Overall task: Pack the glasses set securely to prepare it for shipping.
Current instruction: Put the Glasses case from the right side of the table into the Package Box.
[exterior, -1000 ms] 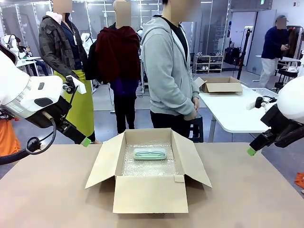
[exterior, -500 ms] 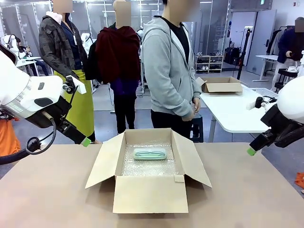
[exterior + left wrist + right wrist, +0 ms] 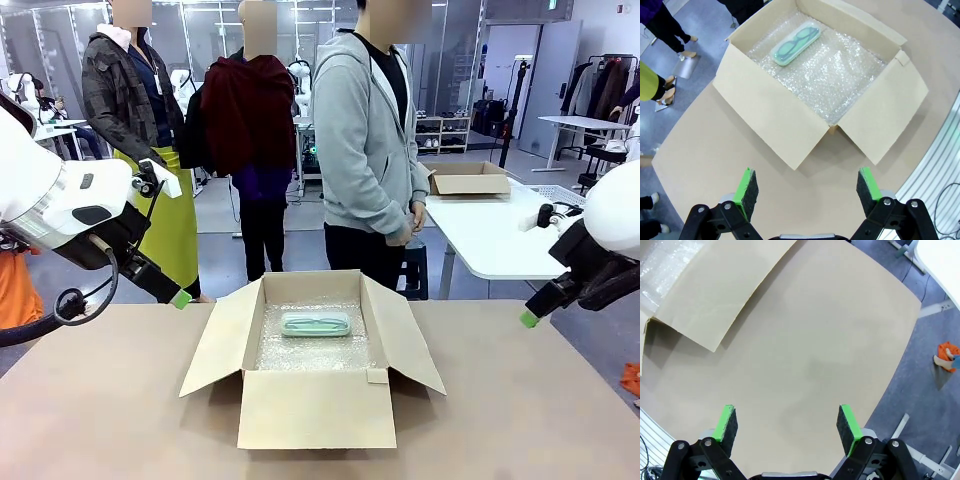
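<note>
A mint green glasses case (image 3: pixel 315 323) lies flat on bubble wrap (image 3: pixel 310 350) inside an open cardboard box (image 3: pixel 316 410) at the middle of the table. In the left wrist view the case (image 3: pixel 796 43) rests near the box's far wall, with glasses showing through its lid. My left gripper (image 3: pixel 178 297) hovers left of the box, and its fingers stand open and empty (image 3: pixel 807 187). My right gripper (image 3: pixel 529 318) hangs to the right of the box, open above bare table (image 3: pixel 787 425).
The box's flaps (image 3: pixel 218 340) are spread outward on both sides; one flap (image 3: pixel 715 290) reaches toward my right gripper. A person in a grey hoodie (image 3: pixel 365 140) stands at the far edge. Behind on the right, a white table (image 3: pixel 490 235) carries another box.
The person in the grey hoodie has shifted slightly to the right. Neither arm, the box nor the case has moved.
</note>
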Robot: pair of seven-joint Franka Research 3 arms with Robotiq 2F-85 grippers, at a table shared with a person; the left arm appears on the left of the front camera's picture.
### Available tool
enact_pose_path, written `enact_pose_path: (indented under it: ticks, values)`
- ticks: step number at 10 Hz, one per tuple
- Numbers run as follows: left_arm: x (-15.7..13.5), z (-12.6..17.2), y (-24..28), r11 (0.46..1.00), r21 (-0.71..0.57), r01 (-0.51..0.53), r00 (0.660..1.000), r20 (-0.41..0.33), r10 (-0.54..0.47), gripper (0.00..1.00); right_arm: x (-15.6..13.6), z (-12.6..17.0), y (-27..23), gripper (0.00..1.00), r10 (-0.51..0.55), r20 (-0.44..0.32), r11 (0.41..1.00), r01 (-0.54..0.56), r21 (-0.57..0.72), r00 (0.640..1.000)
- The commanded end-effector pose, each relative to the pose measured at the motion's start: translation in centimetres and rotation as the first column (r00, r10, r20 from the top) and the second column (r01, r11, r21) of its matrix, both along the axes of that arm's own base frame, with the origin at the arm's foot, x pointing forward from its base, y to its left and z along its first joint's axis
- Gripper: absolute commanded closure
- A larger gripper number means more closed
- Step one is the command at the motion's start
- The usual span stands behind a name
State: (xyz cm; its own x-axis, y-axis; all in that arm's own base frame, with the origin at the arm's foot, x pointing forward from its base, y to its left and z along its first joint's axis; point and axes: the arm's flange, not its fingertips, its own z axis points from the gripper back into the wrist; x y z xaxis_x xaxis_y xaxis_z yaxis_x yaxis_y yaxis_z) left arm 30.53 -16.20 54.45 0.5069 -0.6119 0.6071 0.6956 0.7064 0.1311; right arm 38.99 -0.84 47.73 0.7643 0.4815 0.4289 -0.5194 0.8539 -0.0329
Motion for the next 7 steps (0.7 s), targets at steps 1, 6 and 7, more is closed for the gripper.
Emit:
enact_pose_path:
  ticks: [1,6,7]
  values:
    - [-0.01,0.1,0.15,1.0,0.004,0.0,1.0,0.006,0.0,0.0,0.02,0.15,0.02,0.0,0.003,-0.008,1.0,-0.003,0.0,1.0]
    - [-0.01,0.1,0.15,1.0,0.004,0.0,1.0,0.006,0.0,0.0,0.02,0.15,0.02,0.0,0.003,-0.008,1.0,-0.003,0.0,1.0]
    - [-0.01,0.1,0.15,1.0,0.004,0.0,1.0,0.006,0.0,0.0,0.02,0.15,0.02,0.0,0.003,-0.008,1.0,-0.003,0.0,1.0]
